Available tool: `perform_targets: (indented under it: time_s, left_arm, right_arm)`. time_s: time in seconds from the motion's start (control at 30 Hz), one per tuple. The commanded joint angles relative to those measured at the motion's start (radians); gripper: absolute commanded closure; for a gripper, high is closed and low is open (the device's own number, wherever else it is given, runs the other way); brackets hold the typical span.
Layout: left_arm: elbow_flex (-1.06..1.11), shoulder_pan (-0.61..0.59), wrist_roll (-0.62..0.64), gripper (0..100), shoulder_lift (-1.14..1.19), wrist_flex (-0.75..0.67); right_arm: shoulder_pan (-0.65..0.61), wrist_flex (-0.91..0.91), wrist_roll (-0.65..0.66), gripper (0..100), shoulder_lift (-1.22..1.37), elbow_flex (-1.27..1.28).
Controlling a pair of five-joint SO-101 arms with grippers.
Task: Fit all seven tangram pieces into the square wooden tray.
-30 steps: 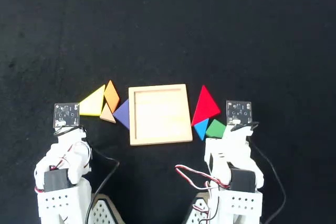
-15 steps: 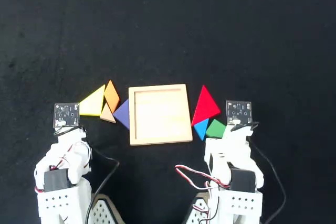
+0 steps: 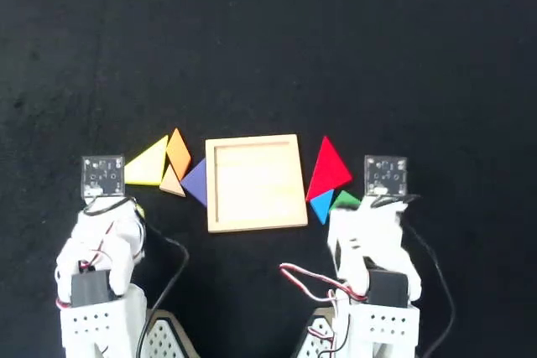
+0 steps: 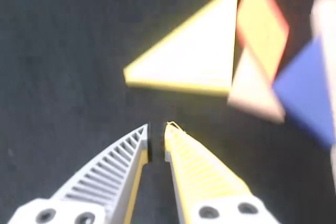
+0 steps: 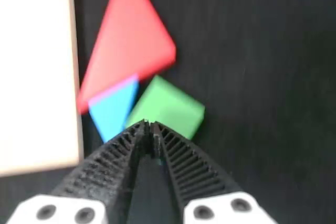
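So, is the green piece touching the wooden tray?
No, the green piece lies apart from the tray, with the blue triangle between them.

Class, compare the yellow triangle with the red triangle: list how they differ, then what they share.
The yellow triangle lies on the tray's left-arm side; the red triangle lies on its right-arm side. The yellow triangle neighbours an orange piece; the red triangle neighbours a blue piece. Both are large triangles lying flat on the black table, outside the tray.

High view looks down over the whole table (image 3: 268, 64) — wrist views sit close, each sharing one side of it.
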Motion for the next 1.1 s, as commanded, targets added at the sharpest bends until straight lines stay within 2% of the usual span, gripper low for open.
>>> perform_targets:
  time_s: [0.0,0.13,0.2,0.33,0.4,0.47,0.6,0.73,0.93,1.07]
  left_arm:
    - [-0.096,-0.008,0.005,94,-0.061,-0.124]
    - [-0.113,0.031,0.003,93,-0.068,-0.094]
    - [-0.114,0.053,0.002,93,-0.066,-0.084]
    - [-0.128,0.067,-0.055,93,-0.066,-0.132]
    - [-0.153,0.074,-0.035,93,-0.066,-0.196]
    - [-0.2,0.079,0.009,93,-0.063,-0.229]
    - [-0.294,0.133,0.123,93,-0.054,-0.23]
    - [-0.305,0.226,0.126,93,0.06,-0.238]
    - [-0.446,0.182,0.129,93,0.474,-0.233]
    - [-0.549,0.16,0.132,93,0.815,-0.276]
  right_arm:
    - [-0.012,-0.267,-0.002,98.7,-0.002,-0.002]
    - [-0.008,-0.479,0.002,98.7,-0.002,-0.004]
    - [-0.008,-0.522,0.057,98.7,-0.001,-0.004]
    - [-0.006,-0.514,0.321,98.7,-0.001,-0.002]
    - [-0.008,-0.488,0.454,98.7,-0.001,-0.005]
    - [-0.014,-0.465,0.534,98.7,-0.001,-0.005]
    - [-0.012,-0.448,0.505,98.7,-0.001,-0.027]
    - [-0.015,-0.295,0.411,98.7,0.008,-0.171]
    - [-0.017,-0.075,0.381,98.7,0.012,-0.415]
    - [-0.017,-0.063,0.376,98.7,0.104,-0.452]
